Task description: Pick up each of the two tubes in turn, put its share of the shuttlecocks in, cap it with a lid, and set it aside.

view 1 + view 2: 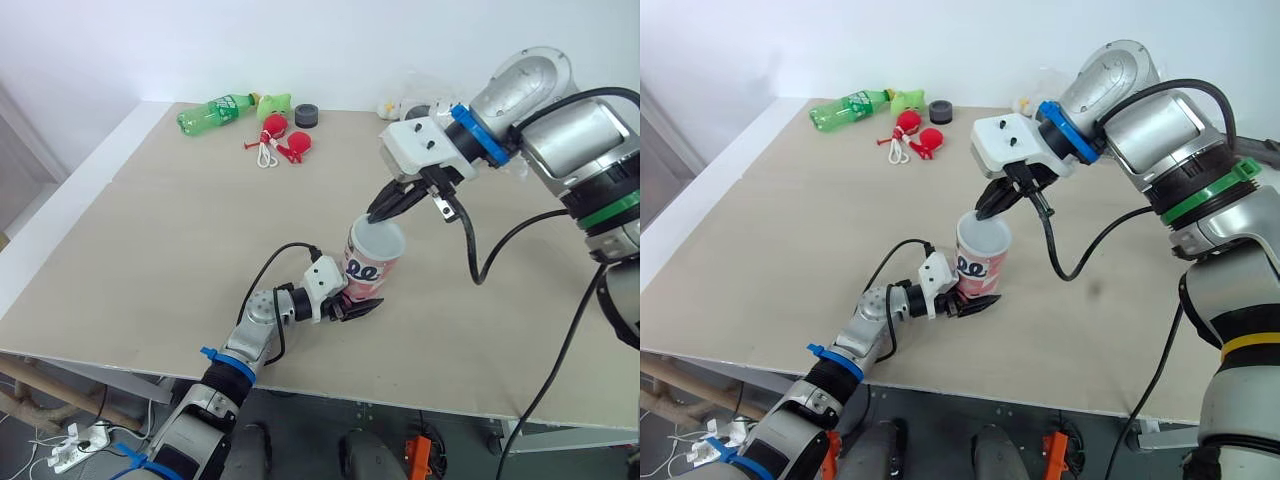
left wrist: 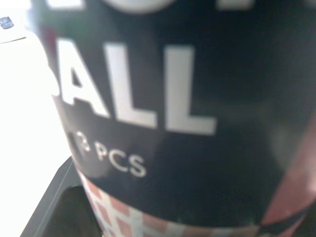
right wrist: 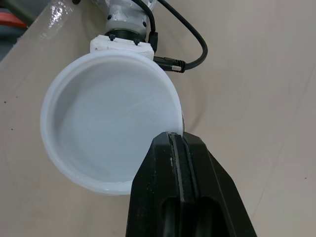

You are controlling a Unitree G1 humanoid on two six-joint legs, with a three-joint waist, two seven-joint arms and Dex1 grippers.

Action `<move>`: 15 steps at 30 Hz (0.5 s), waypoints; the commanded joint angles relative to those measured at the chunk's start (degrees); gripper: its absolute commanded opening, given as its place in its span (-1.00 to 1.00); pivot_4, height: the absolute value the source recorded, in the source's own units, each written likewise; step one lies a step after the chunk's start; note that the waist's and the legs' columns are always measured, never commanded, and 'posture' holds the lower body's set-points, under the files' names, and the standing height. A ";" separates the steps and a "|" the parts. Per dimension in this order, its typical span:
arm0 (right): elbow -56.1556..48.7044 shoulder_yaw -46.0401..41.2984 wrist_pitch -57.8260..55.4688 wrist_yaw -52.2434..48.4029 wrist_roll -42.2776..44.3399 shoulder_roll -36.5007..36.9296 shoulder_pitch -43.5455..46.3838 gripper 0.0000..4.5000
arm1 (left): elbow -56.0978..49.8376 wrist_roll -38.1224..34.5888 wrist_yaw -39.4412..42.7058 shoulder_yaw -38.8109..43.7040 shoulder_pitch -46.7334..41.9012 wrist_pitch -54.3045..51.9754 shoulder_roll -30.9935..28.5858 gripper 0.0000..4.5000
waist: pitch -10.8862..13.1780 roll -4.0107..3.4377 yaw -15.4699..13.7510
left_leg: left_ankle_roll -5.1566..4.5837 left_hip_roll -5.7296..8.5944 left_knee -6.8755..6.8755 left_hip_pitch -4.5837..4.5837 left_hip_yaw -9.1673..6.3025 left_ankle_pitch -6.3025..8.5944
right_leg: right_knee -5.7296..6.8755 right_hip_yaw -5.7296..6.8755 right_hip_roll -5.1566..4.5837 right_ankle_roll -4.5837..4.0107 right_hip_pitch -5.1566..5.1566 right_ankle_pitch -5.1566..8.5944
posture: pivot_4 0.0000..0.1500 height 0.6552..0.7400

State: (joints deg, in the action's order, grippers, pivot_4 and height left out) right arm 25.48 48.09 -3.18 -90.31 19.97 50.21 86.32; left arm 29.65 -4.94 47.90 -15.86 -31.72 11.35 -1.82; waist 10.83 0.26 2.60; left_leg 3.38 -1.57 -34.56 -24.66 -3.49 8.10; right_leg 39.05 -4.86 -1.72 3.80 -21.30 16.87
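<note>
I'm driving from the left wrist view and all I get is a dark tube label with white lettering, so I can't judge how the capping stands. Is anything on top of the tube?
Observer: Yes, a white lid lies across the mouth of the tube.
Operator: Where is the right end effector?
Observer: The right end effector is just above the tube, closed at the lid's far rim and seemingly pinching it.
Operator: And my own grasp?
Observer: The left end effector grips the tube low down. The tube is close to upright, near the front edge of the table.
</note>
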 commanded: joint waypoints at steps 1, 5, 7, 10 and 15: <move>0.37 -0.56 0.74 -2.19 -1.74 0.33 -0.52 -0.99 | 1.12 0.68 -0.10 -0.33 1.47 -0.57 -0.28 0.37 | 0.00 0.00 0.00 | 0.00 0.00 0.00 0.00 0.00 0.00 | 0.00 0.00 0.00 0.00 0.00 0.00 | 1.00 1.00; 0.21 -1.10 1.24 -2.19 -2.19 0.10 -0.89 -0.99 | 1.16 0.66 -0.06 -0.30 1.44 -0.56 -0.30 0.37 | 0.00 0.00 0.00 | 0.00 0.00 0.00 0.00 0.00 0.00 | 0.00 0.00 0.00 -0.01 0.00 0.00 | 1.00 1.00; 0.07 -1.49 1.35 -2.19 -2.47 -0.04 -1.11 -0.70 | 1.23 0.65 -0.06 -0.28 1.38 -0.53 -0.29 0.37 | 0.00 0.00 0.00 | 0.00 0.00 0.00 0.01 0.00 0.00 | 0.00 0.00 0.00 -0.01 0.00 0.00 | 1.00 1.00; -0.01 -1.88 1.28 -2.19 -2.82 -0.27 -1.28 -0.21 | 1.29 0.61 -0.06 -0.24 1.29 -0.54 -0.24 0.37 | -0.03 -0.03 0.01 | 0.00 -0.01 0.00 0.00 -0.01 0.00 | 0.00 0.00 0.01 0.00 0.00 0.00 | 1.00 1.00; -0.19 -3.22 0.62 -2.19 -3.07 -0.79 -1.27 0.69 | 1.18 0.64 -0.10 -0.25 1.28 -0.59 -0.16 0.37 | -0.05 -0.06 0.02 | 0.00 0.00 0.02 0.02 0.00 0.00 | 0.00 -0.01 0.01 -0.02 0.01 -0.01 | 1.00 1.00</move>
State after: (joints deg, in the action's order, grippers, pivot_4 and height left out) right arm 25.79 45.39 -2.39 -90.33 17.46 49.63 85.16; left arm 29.59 -4.94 48.01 -15.83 -31.68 11.36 -1.85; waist 10.78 0.20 2.62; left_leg 3.38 -1.57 -34.54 -24.64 -3.48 8.10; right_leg 39.05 -4.87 -1.71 3.79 -21.28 16.87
